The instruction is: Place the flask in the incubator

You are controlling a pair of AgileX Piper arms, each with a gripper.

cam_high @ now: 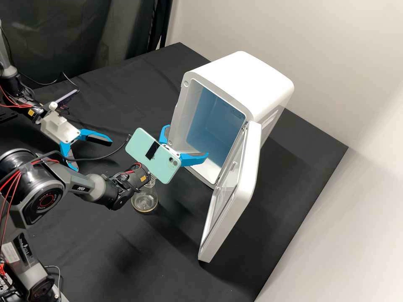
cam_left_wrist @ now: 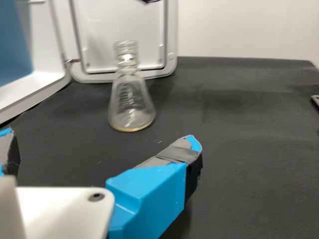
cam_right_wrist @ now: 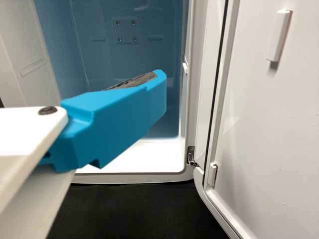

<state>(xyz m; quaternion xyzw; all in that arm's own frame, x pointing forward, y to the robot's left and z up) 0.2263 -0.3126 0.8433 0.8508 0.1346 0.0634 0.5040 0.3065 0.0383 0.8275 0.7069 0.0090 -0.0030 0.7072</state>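
1. The flask (cam_high: 145, 200) stands upright, neck vertical, just before the incubator (cam_high: 252, 84).
2. The left gripper (cam_high: 93, 155), fingers spread wide and empty, faces the flask from the side away from the incubator, so it is probably better placed.
3. The right gripper (cam_high: 188, 140), fingers apart and empty, is at the incubator's mouth.

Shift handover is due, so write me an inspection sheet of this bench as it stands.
Surface: black bench, no spills seen.
Job's things: clear flask upright on the bench, outside the incubator; the incubator is white, blue inside, with its door swung wide open.
Clutter: none seen.
Pincers: left pincer open, over the bench, apart from the flask, holding nothing; right pincer open at the incubator's mouth, holding nothing.
Cables: red wires on the arms; a black cable runs between the two pincers.
Surroundings: white wall, dark curtain behind.
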